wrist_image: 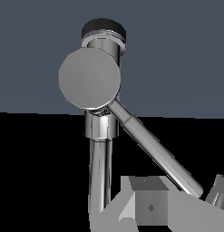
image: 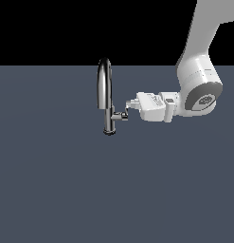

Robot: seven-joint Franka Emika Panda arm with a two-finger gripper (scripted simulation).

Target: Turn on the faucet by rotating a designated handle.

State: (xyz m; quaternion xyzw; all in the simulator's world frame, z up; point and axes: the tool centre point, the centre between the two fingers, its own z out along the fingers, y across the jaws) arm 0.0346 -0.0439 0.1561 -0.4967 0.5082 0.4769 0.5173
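I had the tool [image: 130, 108] up against the handle [image: 122, 115] beside the faucet [image: 105, 95] standing on the table [image: 52, 190], whether spread or pinching I could not tell, and judged the turning itself mostly left to do

You're looking at clean simulator renders: flat, even light, no noise, no blur, nothing out of focus. The table [image: 52, 190] is a uniform slate grey with no cast shadows on it, and the background beyond its far edge is pure black. The faucet [image: 105, 90] carries the only real shine, a bright vertical streak down its chrome spout (soft, not blown out). The white arm shades gently to grey underneath. In the wrist view the handle [wrist_image: 154, 152] shows smooth gradient reflections, with slightly jagged low-resolution edges.
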